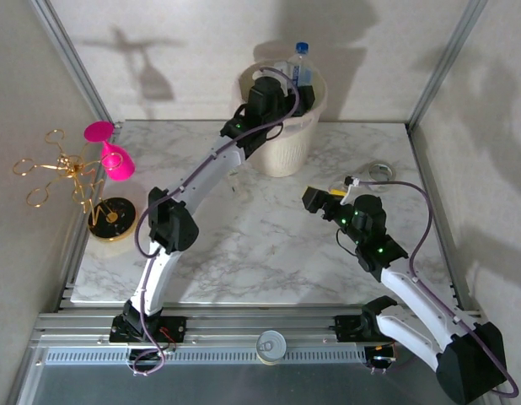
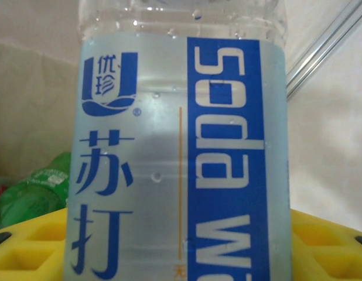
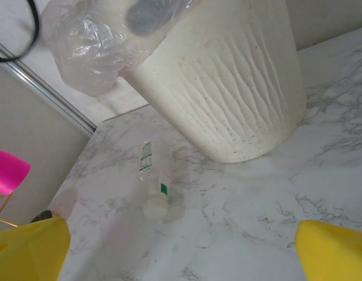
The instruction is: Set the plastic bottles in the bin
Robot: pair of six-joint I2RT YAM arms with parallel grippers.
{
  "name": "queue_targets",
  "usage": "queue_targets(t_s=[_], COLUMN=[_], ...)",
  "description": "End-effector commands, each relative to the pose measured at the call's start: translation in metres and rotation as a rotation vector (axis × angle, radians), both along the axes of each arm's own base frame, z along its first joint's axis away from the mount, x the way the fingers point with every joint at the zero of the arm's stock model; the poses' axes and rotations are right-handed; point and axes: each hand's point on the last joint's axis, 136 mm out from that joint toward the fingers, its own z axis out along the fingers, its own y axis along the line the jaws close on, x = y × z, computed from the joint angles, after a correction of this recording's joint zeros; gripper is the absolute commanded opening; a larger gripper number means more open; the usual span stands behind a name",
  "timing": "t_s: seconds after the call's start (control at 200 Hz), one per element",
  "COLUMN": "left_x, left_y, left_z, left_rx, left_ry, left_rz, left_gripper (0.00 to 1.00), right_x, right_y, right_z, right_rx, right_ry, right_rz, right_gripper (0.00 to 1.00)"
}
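At the top centre of the overhead view, the left gripper (image 1: pixel 292 91) is clenched on a clear plastic bottle with a blue cap (image 1: pixel 300 63), held upright at the mouth of the round cream-white plastic bin (image 1: pixel 284 153), cap above the rim. From the left wrist, its smooth wall shows droplets and a glossy label: pale blue with Chinese characters at left, a deep blue band reading "Soda" in white at right. Blocky yellow finger pads (image 2: pixel 327 240) press it from both lower corners, and a green plastic bottle (image 2: pixel 34 196) lies at lower left against the cream wall.

The bin's side has shallow wavy flutes and faint speckles; a crinkled translucent plastic bag (image 3: pixel 93 52) folds over its rim. Centre-left in the right wrist view, a small clear plastic bottle with a green-and-white label (image 3: pixel 153 178) lies on its side on the white marble-patterned tabletop (image 3: pixel 275 199), near the bin's base but apart from it. The right gripper (image 3: pixel 181 252) stands released, yellow tips wide at the bottom corners, nothing between them.

That tabletop, grey-veined and smooth, sits between aluminium frame posts (image 1: pixel 75 61) and plain beige walls (image 1: pixel 201 51). At its left edge are a bright pink plastic goblet (image 1: pixel 115 160), a gold wire stand (image 1: pixel 54 169) and a gold-rimmed black disc (image 1: pixel 111 219).
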Motion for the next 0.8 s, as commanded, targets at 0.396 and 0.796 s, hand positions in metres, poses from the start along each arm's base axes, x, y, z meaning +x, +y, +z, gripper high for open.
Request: queue_targets(t_s=[0.396, 0.796], left_x=[-0.009, -0.077], left_y=[0.003, 0.043], left_z=[0.023, 0.098], left_rx=[-0.004, -0.032], left_ry=[-0.023, -0.166], left_rz=[0.008, 0.001], left_gripper=[0.89, 1.0], right_x=[-0.003, 0.004], right_y=[-0.003, 0.008], right_z=[-0.006, -0.014], right_rx=[-0.011, 0.005], right_ry=[0.006, 0.029], right_rz=[-0.016, 0.018], right_gripper=[0.99, 0.99])
